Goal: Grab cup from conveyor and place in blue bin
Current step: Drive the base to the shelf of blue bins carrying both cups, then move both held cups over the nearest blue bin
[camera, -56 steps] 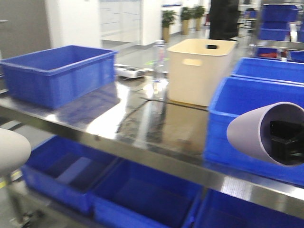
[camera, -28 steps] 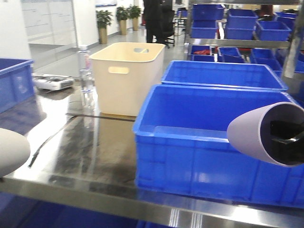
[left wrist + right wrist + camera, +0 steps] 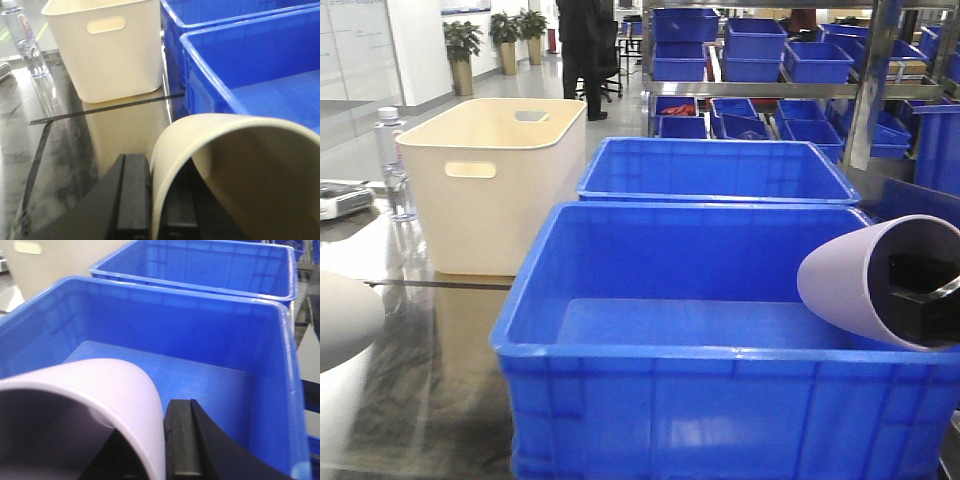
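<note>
I hold two cups on their sides. My left gripper (image 3: 156, 210) is shut on the wall of a cream cup (image 3: 240, 165), one black finger (image 3: 134, 195) outside and the other inside. This cup (image 3: 340, 315) shows at the front view's left edge, over the steel table. My right gripper (image 3: 161, 450) is shut on the wall of a lavender cup (image 3: 100, 390), which hangs over the blue bin (image 3: 200, 325). In the front view the lavender cup (image 3: 850, 280) sits above the right side of the blue bin (image 3: 670, 355), whose visible floor is bare. The conveyor is out of view.
A cream tub (image 3: 490, 190) with handle cutouts stands left of the bin, with a water bottle (image 3: 390, 150) beyond it. A second blue bin (image 3: 720, 170) sits directly behind the first. Shelves of smaller blue bins (image 3: 760, 50) and a standing person (image 3: 582, 40) are at the back.
The front view has swung right: the cream tub and blue bins slid left, and the near blue bin now fills the foreground. Both cups stay held in the same place in the frame.
</note>
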Tool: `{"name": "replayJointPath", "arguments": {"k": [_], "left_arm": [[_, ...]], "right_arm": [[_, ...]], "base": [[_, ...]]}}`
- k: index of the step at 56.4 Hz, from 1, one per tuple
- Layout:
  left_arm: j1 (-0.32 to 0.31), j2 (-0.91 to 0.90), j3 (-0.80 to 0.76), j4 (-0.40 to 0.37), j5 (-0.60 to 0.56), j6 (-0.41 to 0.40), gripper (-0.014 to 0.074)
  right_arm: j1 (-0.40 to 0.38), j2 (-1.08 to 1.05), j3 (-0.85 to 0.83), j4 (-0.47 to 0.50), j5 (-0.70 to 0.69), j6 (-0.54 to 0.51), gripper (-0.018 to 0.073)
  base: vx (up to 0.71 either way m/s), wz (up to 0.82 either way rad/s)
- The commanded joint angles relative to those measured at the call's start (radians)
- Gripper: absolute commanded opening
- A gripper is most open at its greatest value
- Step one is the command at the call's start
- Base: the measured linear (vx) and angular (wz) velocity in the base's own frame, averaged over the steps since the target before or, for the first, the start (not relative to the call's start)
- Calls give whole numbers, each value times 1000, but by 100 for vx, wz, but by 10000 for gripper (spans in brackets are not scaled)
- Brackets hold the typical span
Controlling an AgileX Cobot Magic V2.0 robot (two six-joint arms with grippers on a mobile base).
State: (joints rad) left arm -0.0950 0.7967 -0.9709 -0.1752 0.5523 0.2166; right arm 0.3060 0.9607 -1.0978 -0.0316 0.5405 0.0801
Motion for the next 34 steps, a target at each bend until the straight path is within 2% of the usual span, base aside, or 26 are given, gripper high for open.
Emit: {"name": "replayJointPath", "arguments": {"k": [1, 34], "left_arm": [[-8, -6, -28, -18, -96, -2, -7], [-8, -6, -28, -18, -96, -2, -7]], "right_arm": [[-2, -14, -28, -10, -90, 1, -9], [-2, -14, -28, -10, -90, 1, -9]], "base": [[18, -18], [14, -11]]}}
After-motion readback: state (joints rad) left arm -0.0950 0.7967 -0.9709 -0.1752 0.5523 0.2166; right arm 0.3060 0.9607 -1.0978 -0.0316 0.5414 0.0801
